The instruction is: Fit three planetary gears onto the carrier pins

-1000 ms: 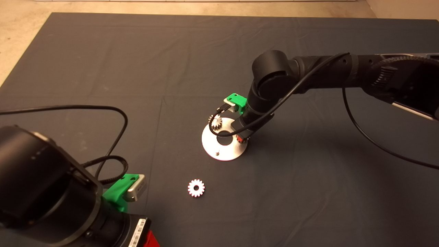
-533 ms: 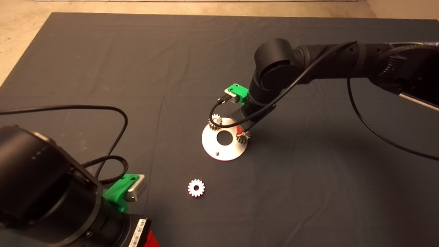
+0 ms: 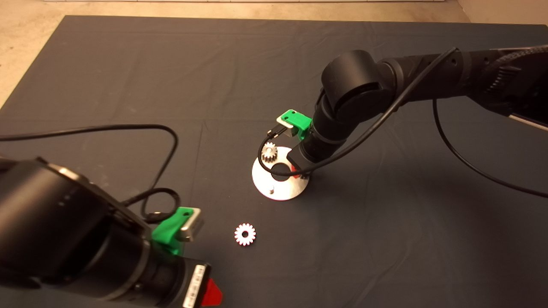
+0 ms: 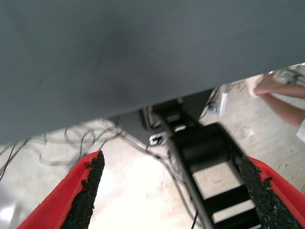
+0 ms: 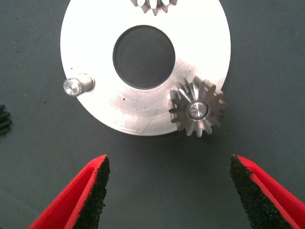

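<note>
The shiny round disc [image 3: 284,191] lies mid-mat with its carrier pins upright. One planetary gear [image 3: 269,152] sits on the far pin. A second gear [image 5: 198,112] sits on the right pin, hidden in the head view by my right gripper [image 3: 297,173]. That gripper [image 5: 171,191] hovers open just off the disc's rim [image 5: 200,43], holding nothing. The near pin [image 5: 76,87] is bare. A third gear [image 3: 245,234] lies loose on the mat nearer the front. My left gripper [image 3: 212,296] is at the lower left, open and empty [image 4: 174,200].
The left wrist view shows the mat's edge, the floor with cables [image 4: 71,140] and a black stand, and a person's arm [image 4: 281,98] far off. A black cable [image 3: 128,128] loops over the mat from the left arm.
The right gripper let go of the second gear on its pin and shifted slightly, again covering it from above. The left arm has swung rightward, closer to the loose gear.
</note>
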`<state>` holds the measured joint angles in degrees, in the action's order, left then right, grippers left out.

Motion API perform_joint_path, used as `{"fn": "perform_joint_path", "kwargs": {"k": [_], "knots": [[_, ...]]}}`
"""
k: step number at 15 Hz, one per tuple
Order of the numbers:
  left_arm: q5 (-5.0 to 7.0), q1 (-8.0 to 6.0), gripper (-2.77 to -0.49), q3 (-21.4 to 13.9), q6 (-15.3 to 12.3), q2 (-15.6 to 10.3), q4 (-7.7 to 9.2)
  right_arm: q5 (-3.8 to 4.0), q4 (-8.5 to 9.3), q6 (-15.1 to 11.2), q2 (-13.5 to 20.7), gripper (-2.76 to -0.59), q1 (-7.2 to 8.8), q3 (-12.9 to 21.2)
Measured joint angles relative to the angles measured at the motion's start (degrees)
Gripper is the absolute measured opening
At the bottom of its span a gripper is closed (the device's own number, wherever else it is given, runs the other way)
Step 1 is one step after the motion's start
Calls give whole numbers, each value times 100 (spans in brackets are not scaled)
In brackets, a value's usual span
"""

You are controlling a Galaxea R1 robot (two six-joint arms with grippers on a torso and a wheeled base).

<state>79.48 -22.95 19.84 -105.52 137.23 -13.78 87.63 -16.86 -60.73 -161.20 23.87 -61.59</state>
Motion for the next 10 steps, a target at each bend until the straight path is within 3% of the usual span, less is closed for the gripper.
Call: {"fn": "perform_joint_path", "kwargs": {"k": [1, 3, 6, 8, 10], "knots": [[4, 33, -116, 36, -71, 188, -223, 9, 13, -57, 63, -149, 7, 77], [-5, 284, -110, 158, -167, 509, -554, 7, 29, -195, 152, -141, 40, 233], [4, 651, -107, 292, -186, 535, -898, 24, 60, -376, 301, -133, 44, 449], [1, 725, -96, 306, -200, 555, -1016, -2, 68, -457, 369, -119, 44, 583], [4, 752, -93, 309, -200, 568, -1368, 5, 90, -522, 552, -118, 44, 730]]}}
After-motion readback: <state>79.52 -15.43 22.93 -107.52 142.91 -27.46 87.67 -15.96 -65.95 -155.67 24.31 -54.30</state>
